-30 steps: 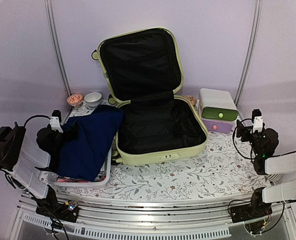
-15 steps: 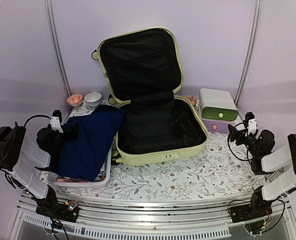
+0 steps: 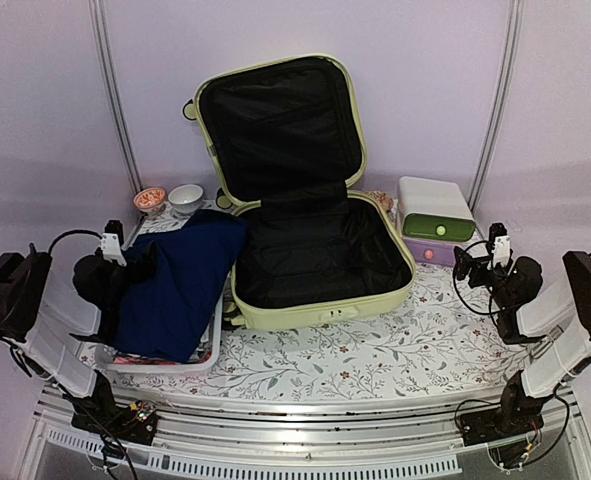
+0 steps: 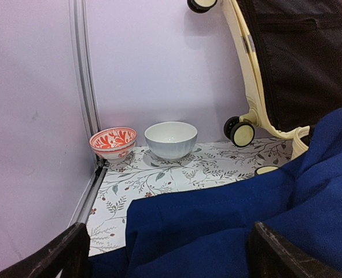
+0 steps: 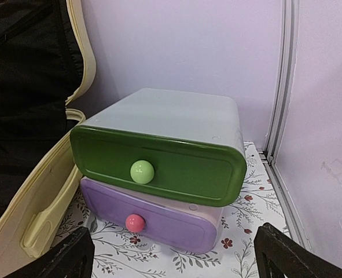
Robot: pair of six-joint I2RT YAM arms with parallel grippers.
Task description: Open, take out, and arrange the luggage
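Luggage [image 3: 320,316] is laid open, lid upright, right of the left gripper [image 4: 169,250], which is held low, fingers spread, over a navy garment [image 4: 246,220]. Right gripper [image 5: 173,250] is held level, spread empty, facing a two-drawer box [image 5: 159,165], luggage to its left.

Soft, even light washed every view, shadows faint, the luggage [image 3: 320,314] flat black inside, the top view's edges slightly bowed.
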